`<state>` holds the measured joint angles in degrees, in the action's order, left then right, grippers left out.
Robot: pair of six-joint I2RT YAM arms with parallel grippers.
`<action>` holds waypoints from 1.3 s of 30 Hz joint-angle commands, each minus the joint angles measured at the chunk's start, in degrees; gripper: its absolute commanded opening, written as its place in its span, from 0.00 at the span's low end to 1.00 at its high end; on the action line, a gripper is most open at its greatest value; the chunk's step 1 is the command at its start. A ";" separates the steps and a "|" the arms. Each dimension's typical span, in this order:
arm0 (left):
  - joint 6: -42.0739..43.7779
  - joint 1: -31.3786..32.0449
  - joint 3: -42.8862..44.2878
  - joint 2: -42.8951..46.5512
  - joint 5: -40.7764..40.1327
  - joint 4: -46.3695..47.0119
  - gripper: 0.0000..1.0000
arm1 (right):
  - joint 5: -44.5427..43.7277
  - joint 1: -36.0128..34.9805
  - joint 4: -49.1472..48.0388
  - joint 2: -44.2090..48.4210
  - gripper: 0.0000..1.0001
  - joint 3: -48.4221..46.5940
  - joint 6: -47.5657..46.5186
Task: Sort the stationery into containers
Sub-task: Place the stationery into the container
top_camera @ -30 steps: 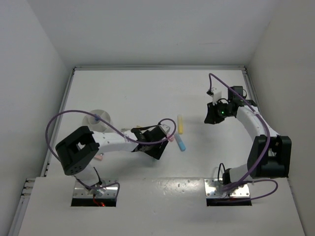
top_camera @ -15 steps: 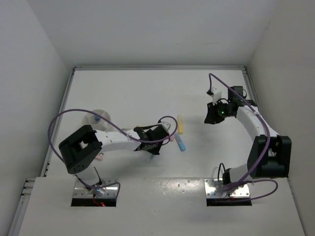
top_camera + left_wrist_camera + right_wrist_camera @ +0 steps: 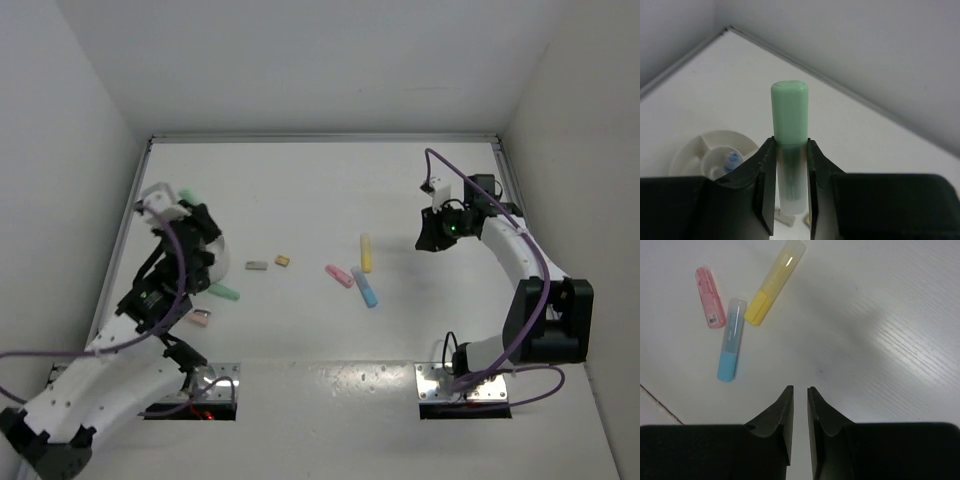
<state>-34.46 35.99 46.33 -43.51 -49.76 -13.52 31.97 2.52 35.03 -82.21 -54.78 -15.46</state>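
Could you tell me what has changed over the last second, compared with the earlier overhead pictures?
The left arm swung from the table's centre back to the far left; its end effector now grips a green marker above the white bowl. The right end effector and the yellow marker, blue marker stayed put.

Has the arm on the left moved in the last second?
Yes. The left gripper swung from beside the pink marker leftward toward the table's left edge.

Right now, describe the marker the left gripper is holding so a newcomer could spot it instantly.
Look to the table's far left, where the left gripper is raised above the round white bowl. Clamped between its fingers is the green marker, cap end sticking out. Another green marker lies loose on the table; this one is the only marker off the table.
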 commanded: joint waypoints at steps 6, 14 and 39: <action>3.43 -12.86 -19.07 10.38 -15.10 27.82 0.00 | 2.40 -0.15 0.13 2.41 0.18 -2.34 -1.24; -10.72 -26.04 -8.71 -10.63 -9.58 13.43 0.00 | 2.40 -0.15 0.13 3.03 0.19 -2.34 -1.76; -0.79 -31.15 -14.33 -19.77 -6.93 20.20 0.00 | 2.93 -0.15 0.66 3.03 0.19 -2.34 -2.29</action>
<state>-36.03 4.49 31.48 -62.11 -56.80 3.75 33.26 2.50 36.14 -80.93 -54.87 -16.58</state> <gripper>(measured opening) 0.274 0.187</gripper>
